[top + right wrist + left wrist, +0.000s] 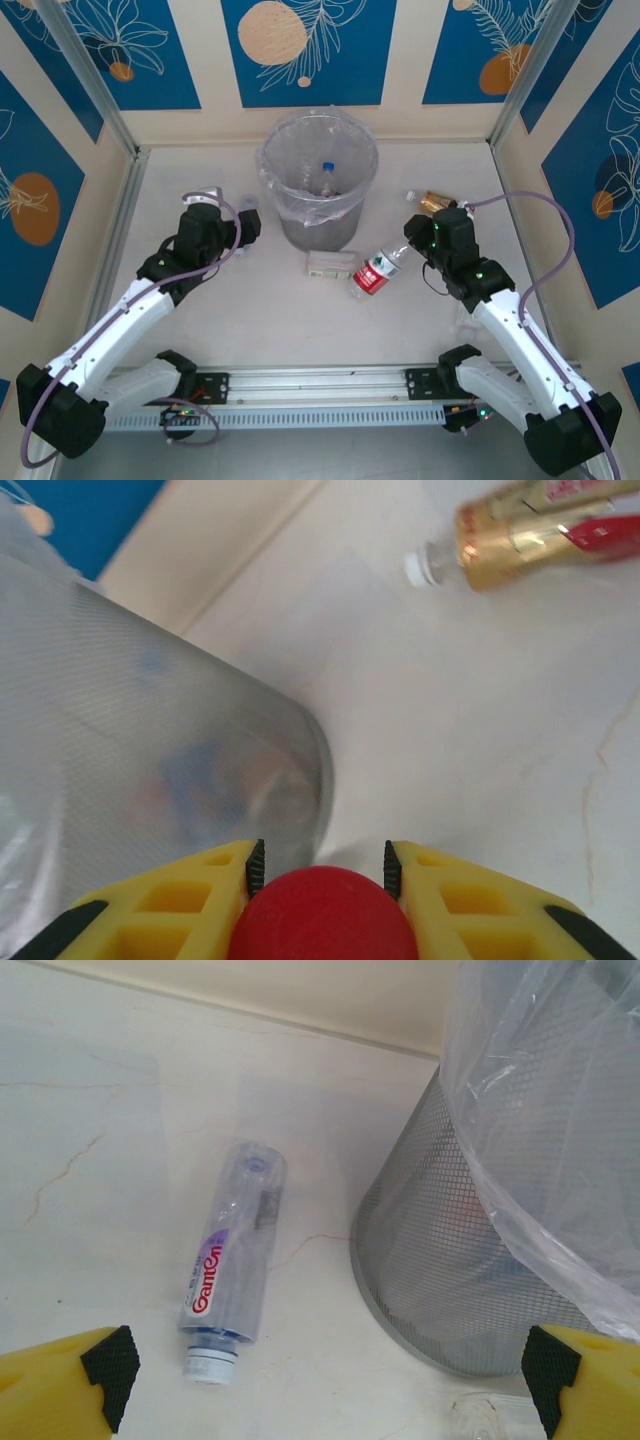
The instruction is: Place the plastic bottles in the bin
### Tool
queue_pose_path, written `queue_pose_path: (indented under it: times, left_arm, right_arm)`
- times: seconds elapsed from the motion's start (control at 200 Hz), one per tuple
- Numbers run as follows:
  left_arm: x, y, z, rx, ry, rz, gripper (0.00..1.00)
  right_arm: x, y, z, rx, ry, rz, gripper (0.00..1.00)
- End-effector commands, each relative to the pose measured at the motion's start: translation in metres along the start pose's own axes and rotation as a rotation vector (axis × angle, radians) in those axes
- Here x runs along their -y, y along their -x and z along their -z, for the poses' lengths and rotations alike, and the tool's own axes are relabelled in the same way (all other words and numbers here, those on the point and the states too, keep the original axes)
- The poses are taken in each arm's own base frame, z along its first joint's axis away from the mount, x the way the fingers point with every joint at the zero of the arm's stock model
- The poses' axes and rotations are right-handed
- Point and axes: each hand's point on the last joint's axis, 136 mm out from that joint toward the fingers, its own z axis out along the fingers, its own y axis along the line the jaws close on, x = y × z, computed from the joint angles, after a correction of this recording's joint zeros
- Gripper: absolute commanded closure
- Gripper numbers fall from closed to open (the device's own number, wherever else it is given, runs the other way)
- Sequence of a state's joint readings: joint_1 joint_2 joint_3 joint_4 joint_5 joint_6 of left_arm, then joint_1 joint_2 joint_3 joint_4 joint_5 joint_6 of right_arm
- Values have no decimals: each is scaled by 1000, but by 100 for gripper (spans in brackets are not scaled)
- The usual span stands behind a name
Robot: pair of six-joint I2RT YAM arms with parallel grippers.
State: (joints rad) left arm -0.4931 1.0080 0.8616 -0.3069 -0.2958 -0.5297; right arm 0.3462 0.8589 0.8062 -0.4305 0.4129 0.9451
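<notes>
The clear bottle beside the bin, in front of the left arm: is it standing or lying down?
Lying down. The bottle rests lengthwise on the table, white cap toward the left wrist camera, apart from the bin.

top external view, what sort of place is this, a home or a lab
Most likely a staged robot test booth, not a home: a pale table boxed in by blue patterned panels, robot arms bolted to a metal rail, and a mesh bin with plastic bottles lying around it.

Pale marbled tabletop (250, 320), blue leaf-patterned wall panels (350, 60), metal corner posts (90, 80).
</notes>
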Motion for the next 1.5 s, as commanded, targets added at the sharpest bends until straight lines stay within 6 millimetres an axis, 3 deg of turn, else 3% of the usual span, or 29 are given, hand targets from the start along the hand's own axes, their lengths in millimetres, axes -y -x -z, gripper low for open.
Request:
queue_pose_path:
  times: [0.0, 0.255, 0.59, 0.875, 1.155, 1.285, 1.49]
  left_arm:
    - [7, 11, 2, 11, -24, 33, 0]
    - [9, 10, -1, -6, -25, 44, 0]
    - [8, 9, -2, -18, -20, 48, 0]
    - [8, 7, -1, -26, -21, 48, 0]
    - [5, 5, 1, -29, -15, 48, 0]
    - [6, 7, 3, -24, -20, 47, 0]
    - [3, 8, 9, -14, -15, 49, 0]
  right_arm:
    - [-36, 23, 16, 37, 152, 38, 100]
    - [-85, 50, 34, 25, 376, -23, 100]
    - [-127, 72, 35, -95, 581, -149, 100]
    - [-166, 107, 36, -141, 743, -247, 100]
    - [-188, 139, 20, -70, 759, -265, 100]
    - [-189, 153, 5, 7, 697, -223, 100]
    - [-196, 162, -18, 26, 676, -205, 100]
